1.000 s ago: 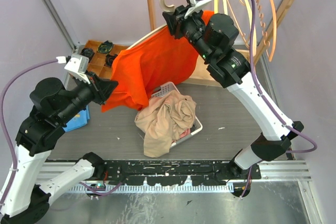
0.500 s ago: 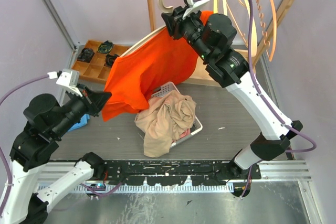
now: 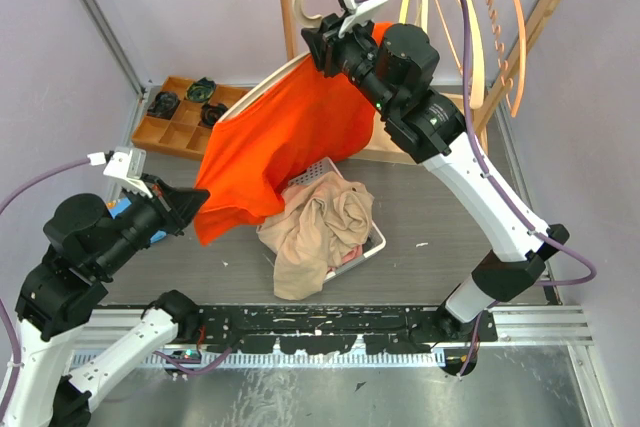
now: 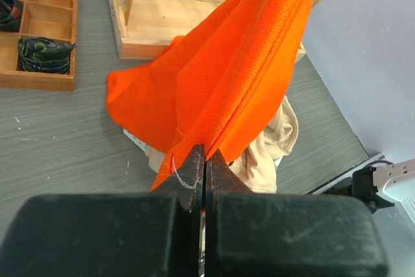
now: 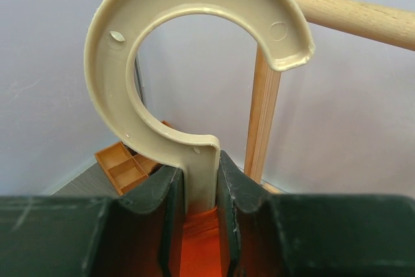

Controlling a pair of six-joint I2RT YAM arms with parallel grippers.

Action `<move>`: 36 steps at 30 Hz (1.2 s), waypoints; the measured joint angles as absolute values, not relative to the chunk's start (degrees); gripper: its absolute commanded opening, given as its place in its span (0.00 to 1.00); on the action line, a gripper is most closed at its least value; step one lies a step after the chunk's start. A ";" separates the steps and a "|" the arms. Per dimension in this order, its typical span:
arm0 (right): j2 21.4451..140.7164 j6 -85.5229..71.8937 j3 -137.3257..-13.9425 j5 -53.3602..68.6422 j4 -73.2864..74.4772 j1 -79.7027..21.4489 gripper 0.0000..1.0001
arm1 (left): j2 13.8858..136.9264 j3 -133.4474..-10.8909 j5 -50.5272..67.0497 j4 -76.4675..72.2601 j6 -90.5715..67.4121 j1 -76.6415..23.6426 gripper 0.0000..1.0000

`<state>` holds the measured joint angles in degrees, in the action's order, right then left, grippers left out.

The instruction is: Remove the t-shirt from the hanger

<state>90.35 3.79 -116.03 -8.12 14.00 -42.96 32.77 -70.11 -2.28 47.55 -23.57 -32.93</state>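
Above the table in the top view, the orange t-shirt (image 3: 290,132) hung stretched between both arms, over a basket (image 3: 318,171) of beige clothes (image 3: 315,232), with a wooden tray (image 3: 168,134) behind. The right gripper (image 3: 322,42) was raised high and the left gripper (image 3: 192,202) was lower, but still well above the table. In the left wrist view, the jaws pressed together on the t-shirt's hem, and the cloth hid most of the basket. In the right wrist view, the jaws clamped the hanger (image 5: 149,50) at its neck; only a strip of the t-shirt showed.

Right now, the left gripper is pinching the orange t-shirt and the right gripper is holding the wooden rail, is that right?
Not quite. The right gripper holds the cream hanger just under its hook, not the wooden rail; the right wrist view shows it. The left gripper is pinching the orange t-shirt.
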 measured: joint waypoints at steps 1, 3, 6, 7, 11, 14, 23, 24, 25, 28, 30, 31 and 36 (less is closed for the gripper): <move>90.45 3.79 -116.25 -8.05 14.11 -42.98 0.09 | 32.42 -69.84 -2.28 47.68 -23.75 -32.93 0.00; 90.70 3.77 -116.81 -8.01 14.48 -43.03 0.09 | 31.62 -69.34 -2.28 47.81 -24.10 -32.93 0.00; 90.94 3.75 -117.34 -7.88 14.68 -43.03 0.09 | 30.92 -69.25 -2.28 48.05 -24.32 -32.93 0.00; 91.18 3.75 -117.73 -7.79 14.79 -43.03 0.09 | 30.83 -69.25 -2.26 48.12 -24.36 -32.93 0.00; 91.70 3.75 -118.41 -7.49 14.92 -43.05 0.09 | 30.85 -68.73 -2.07 48.10 -24.71 -32.93 0.00; 92.01 3.75 -118.72 -7.33 15.07 -43.05 0.09 | 30.96 -67.75 -1.78 47.97 -25.10 -32.93 0.00; 92.03 3.75 -118.76 -7.38 15.11 -43.05 0.09 | 31.59 -66.04 -0.30 47.62 -25.74 -32.93 0.00; 92.03 3.77 -118.78 -7.38 15.14 -43.05 0.09 | 31.66 -66.00 -0.19 47.48 -25.74 -32.93 0.00; 92.03 3.77 -118.87 -7.38 15.18 -43.05 0.09 | 31.77 -65.98 -0.03 47.40 -25.74 -32.93 0.00; 92.03 3.75 -119.50 -7.38 15.55 -43.03 0.09 | 32.71 -65.91 0.45 46.61 -25.69 -32.93 0.00; 92.03 3.75 -119.90 -7.38 15.51 -43.03 0.09 | 33.93 -65.91 0.80 45.91 -25.58 -32.93 0.00; 92.03 3.75 -120.07 -7.40 15.51 -43.00 0.09 | 34.87 -65.91 1.17 45.43 -25.52 -32.93 0.00; 92.01 2.87 -120.62 -7.77 15.25 -42.94 0.09 | 38.52 -65.36 3.14 44.62 -25.56 -32.93 0.00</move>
<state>92.01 2.87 -120.62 -7.77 15.25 -42.94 38.52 -65.36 3.14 44.62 -25.56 -32.93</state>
